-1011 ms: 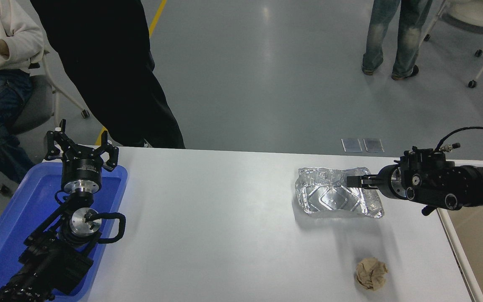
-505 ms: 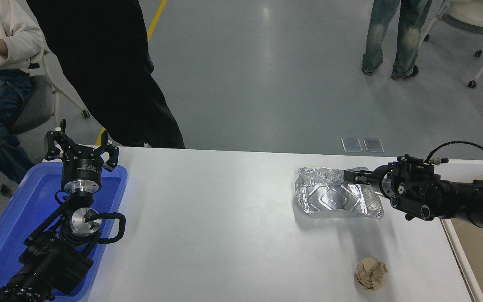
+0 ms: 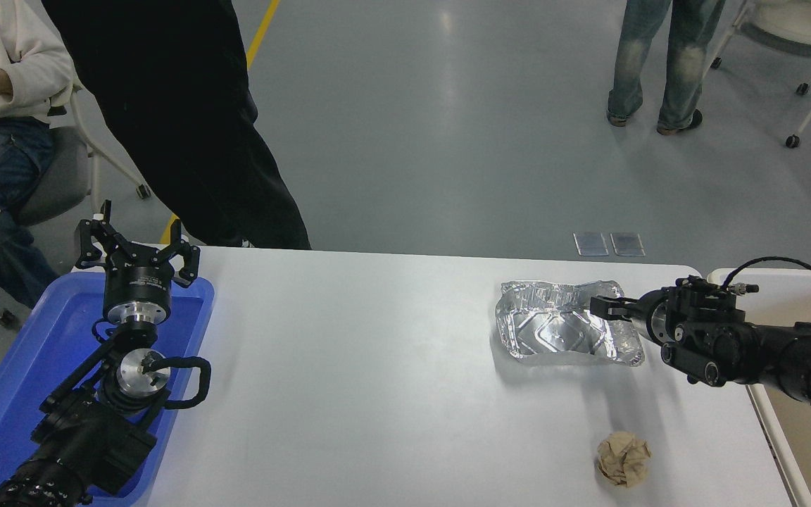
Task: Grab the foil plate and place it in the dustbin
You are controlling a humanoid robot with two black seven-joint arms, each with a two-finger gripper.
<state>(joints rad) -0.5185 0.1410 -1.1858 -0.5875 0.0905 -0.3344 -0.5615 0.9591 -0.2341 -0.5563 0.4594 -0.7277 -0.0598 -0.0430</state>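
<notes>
My right gripper [image 3: 606, 308] reaches in from the right edge and points left across the white table [image 3: 377, 366], its tip at the right-hand rim of the shiny, crumpled silver foil plate [image 3: 553, 331]. That plate lies flat on the table toward its far right part, its long axis running left to right, so it stretches away from my fingers along the line they point in; the rim nearest me is the short right end. The fingers are over that rim, but from this angle I cannot tell how far apart they are, or whether they have closed on the foil or only sit against it. The large cream-rimmed dustbin [image 3: 764, 415] stands just off the table's right edge, behind my right wrist, so the carry would be a short pull back to the right. My left gripper [image 3: 136, 248] is parked well apart at the lower left, fingers spread wide and holding nothing, above the shallow blue plastic tray [image 3: 4, 394]; the right arm is plainly the nearer one. A small crumpled brown paper ball [image 3: 622, 459] sits near the front edge, clear of that path. Compared with a second ago, my right wrist has dropped lower and drawn back to the right, the tip moving from over the plate's inside to its right rim, while the plate has kept its place.
</notes>
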